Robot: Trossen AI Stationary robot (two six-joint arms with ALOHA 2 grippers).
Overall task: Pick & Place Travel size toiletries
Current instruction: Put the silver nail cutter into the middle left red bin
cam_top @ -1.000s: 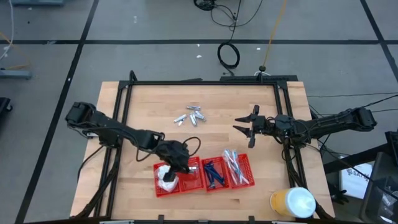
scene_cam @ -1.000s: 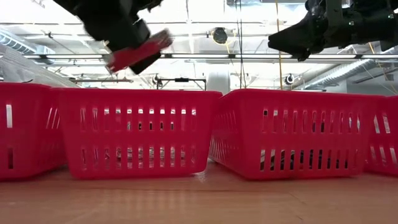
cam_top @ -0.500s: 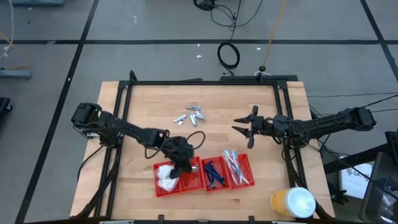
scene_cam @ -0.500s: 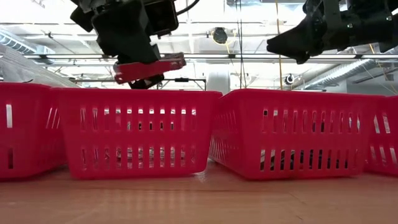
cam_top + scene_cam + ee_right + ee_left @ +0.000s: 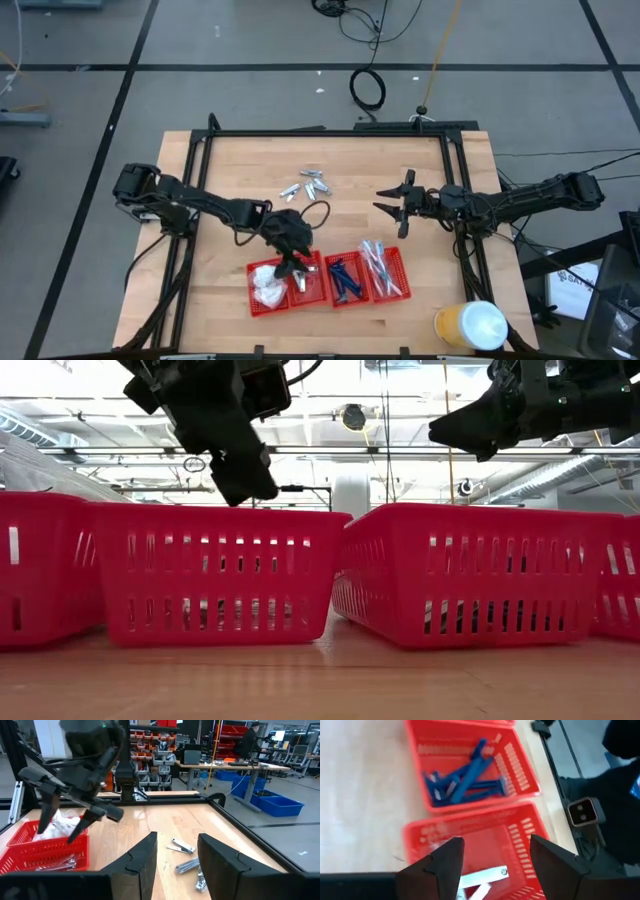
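Note:
Four red baskets stand in a row near the table's front edge. They hold white packets (image 5: 266, 285), silvery nail clippers (image 5: 482, 876), dark blue sticks (image 5: 465, 782) and clear-wrapped sticks (image 5: 380, 268). More nail clippers (image 5: 308, 186) lie loose on the table farther back. My left gripper (image 5: 495, 865) hangs open over the second basket (image 5: 308, 284), nail clippers lying on that basket's floor below its fingers. My right gripper (image 5: 392, 208) hovers open over the table's right half, with nothing between its fingers (image 5: 175, 855).
A pale yellow cup (image 5: 470, 326) stands at the table's near right corner. A black frame rail (image 5: 330, 133) runs around the tabletop. Bare wood lies between the loose nail clippers and the baskets.
My left gripper has moved toward the table's right edge, from over the white-packet basket to over the second one. It has sunk a little and opened. The nail clipper it carried is gone from its fingers and lies in the basket.

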